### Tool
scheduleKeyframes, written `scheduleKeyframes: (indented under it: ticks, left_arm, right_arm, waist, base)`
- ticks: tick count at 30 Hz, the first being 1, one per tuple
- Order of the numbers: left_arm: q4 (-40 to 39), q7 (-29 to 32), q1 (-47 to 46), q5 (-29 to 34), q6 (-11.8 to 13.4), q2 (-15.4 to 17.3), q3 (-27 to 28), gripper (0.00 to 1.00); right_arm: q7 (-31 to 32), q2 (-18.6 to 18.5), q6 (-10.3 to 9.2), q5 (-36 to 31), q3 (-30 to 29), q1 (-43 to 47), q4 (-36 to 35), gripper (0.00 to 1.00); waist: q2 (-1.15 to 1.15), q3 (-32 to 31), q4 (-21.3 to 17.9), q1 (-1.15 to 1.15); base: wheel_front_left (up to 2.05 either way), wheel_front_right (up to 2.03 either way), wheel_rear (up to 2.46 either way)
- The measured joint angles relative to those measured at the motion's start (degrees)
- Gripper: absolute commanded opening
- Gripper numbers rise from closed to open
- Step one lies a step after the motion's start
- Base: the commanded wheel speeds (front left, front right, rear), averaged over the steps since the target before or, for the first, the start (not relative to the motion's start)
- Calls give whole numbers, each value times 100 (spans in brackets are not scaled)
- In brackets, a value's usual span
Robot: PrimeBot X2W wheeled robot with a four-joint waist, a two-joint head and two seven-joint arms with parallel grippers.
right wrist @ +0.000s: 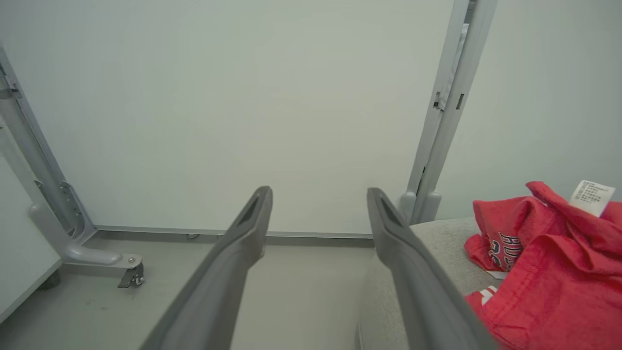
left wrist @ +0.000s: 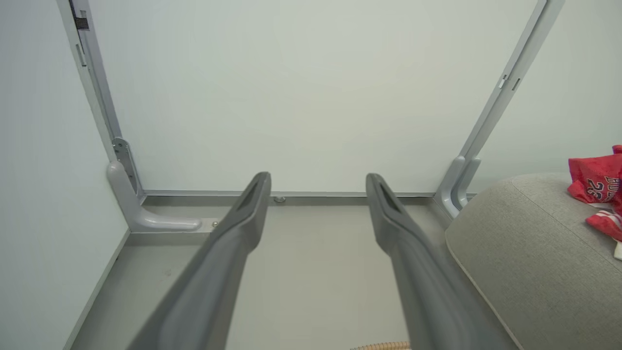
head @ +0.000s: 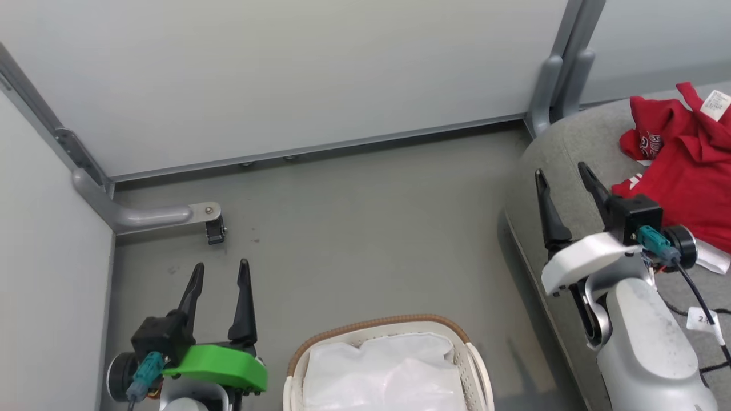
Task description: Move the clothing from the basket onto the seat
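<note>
- My left gripper (head: 221,264): at 7 o'clock in the head view, jaws spread wide and empty, over the floor (head: 354,228).
- My right gripper (head: 559,168): at 3 o'clock, jaws spread and empty, above the rounded edge of the seat (head: 571,140).
- The clothing (head: 691,171): a red heap on the seat at 2 o'clock, near my right fingers.
- The basket (head: 377,325): at 6 o'clock, on the floor, with white material (head: 388,371) inside, perhaps a liner.

Basket (head: 377,324) half beyond the bottom edge

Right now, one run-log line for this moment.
red fabric clothing on grey sofa seat | cream perforated basket: white sheet inside | left pincer open | right pincer open
</note>
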Motion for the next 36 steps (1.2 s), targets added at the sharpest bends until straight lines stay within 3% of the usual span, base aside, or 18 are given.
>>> scheduleKeyframes:
  ticks: [8,16,36]
  left_arm:
    - [-316,0,589,134,-141,-18,349,100]
    - [-390,0,938,32,-96,-23,456,100]
    - [-303,0,1096,14,-32,-26,459,100]
  right_arm:
    - [-1,15,-1,480,275,932,-469,100]
    - [-1,15,-1,670,319,1599,-751,100]
    - [-1,14,-1,806,353,1810,-869,100]
  waist:
    - [0,-338,273,0]
    - [0,-478,343,0]
    - [0,-508,272,0]
  base:
    - [0,0,0]
    - [0,0,0]
    - [0,0,0]
